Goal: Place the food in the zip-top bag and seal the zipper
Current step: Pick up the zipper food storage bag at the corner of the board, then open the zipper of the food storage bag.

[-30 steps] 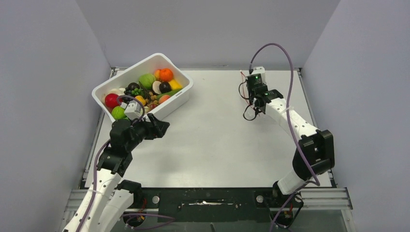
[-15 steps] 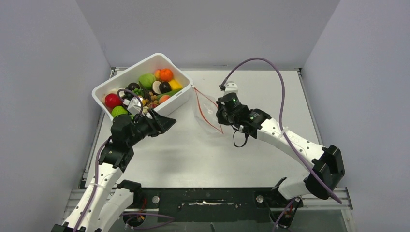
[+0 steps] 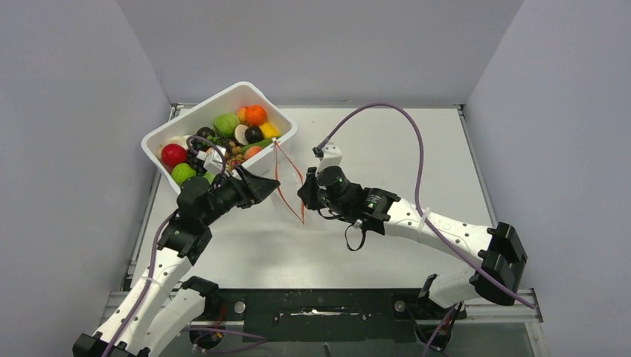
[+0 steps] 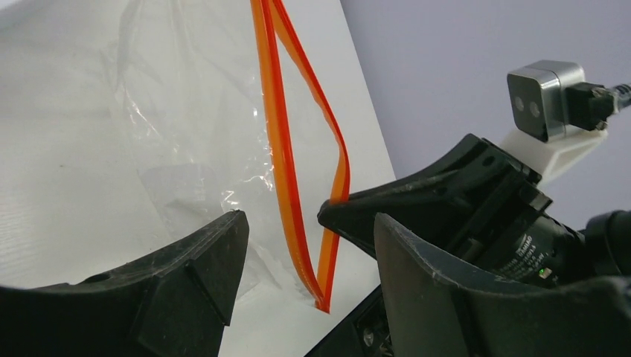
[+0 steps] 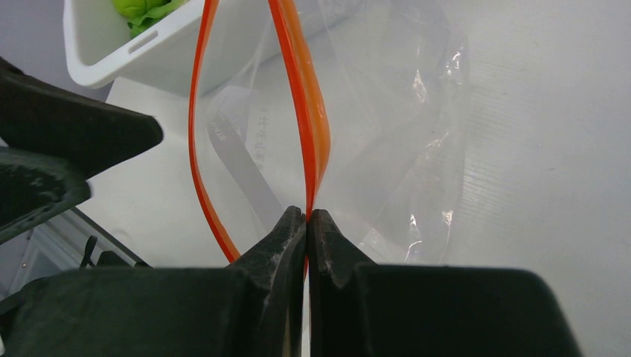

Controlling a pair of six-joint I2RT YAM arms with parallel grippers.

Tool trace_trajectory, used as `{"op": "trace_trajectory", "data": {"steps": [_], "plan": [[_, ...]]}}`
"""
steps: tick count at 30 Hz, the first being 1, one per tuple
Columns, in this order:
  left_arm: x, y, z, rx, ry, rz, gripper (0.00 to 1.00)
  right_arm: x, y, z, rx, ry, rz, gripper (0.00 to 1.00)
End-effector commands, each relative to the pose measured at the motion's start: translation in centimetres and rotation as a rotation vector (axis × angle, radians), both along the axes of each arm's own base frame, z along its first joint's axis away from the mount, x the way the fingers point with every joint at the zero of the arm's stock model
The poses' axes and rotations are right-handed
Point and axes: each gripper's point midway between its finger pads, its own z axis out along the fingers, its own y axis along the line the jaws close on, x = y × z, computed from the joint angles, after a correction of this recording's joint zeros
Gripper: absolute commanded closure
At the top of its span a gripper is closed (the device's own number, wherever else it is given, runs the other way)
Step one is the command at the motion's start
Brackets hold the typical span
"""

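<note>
Nearest your bases, the right gripper [image 5: 306, 217] reaches in well above the table [image 3: 298, 253] toward the left, its two fingers pressed together on one lip of the zipper [image 4: 277, 149], close to that strip's lower end. The zip-top bag [image 5: 402, 111] hangs from that pinch between your two grippers, its mouth bowed open: the two red-orange lips part in the middle and meet at the ends, and the clear crinkled film falls away toward the table. Your left gripper [image 4: 306, 223] sits just beside the bag on its left, fingers spread apart and holding nothing, with the zipper showing in the gap beyond them. Farther back on the left stands the white bin [image 3: 192, 111], the food [image 3: 227, 123] lying inside it, none in the bag
</note>
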Motion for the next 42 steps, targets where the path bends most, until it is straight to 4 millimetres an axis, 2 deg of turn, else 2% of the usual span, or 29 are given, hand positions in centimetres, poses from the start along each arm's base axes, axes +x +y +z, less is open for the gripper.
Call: {"op": "trace_trajectory", "data": {"steps": [1,6,12,20,25,28,31,36,39,42], "plan": [[1.2,0.5,0.4,0.030,-0.050,0.059,0.38,0.7,2.3,3.9,0.135,-0.078,-0.034,1.00],[1.6,1.0,-1.9,0.095,0.002,0.089,0.39,0.3,3.1,4.1,0.137,-0.088,-0.022,1.00],[2.4,2.7,-3.1,0.206,0.069,0.187,0.42,-0.1,3.4,3.2,0.126,-0.087,-0.044,1.00],[2.4,2.9,-4.1,0.275,0.104,0.179,0.60,-0.4,3.6,3.3,0.131,-0.103,-0.050,1.00],[2.4,2.2,-4.2,0.261,0.083,0.139,0.63,-0.3,4.4,2.8,0.115,-0.125,-0.010,1.00],[2.7,2.1,-4.0,0.263,0.086,0.139,0.80,-0.1,4.6,2.1,0.079,-0.126,-0.001,1.00],[2.9,2.5,-3.6,0.292,0.076,0.152,0.88,0.1,3.4,1.6,0.041,-0.124,-0.038,1.00],[2.5,3.3,-2.9,0.316,0.053,0.174,1.00,0.8,-0.7,1.5,0.001,-0.151,-0.173,1.00],[2.1,2.4,-2.3,0.302,0.030,0.115,1.00,0.7,-2.5,1.3,0.014,-0.151,-0.222,1.00],[2.0,2.0,-2.3,0.306,0.033,0.084,1.00,0.3,-3.1,0.8,0.025,-0.142,-0.226,1.00]]}}
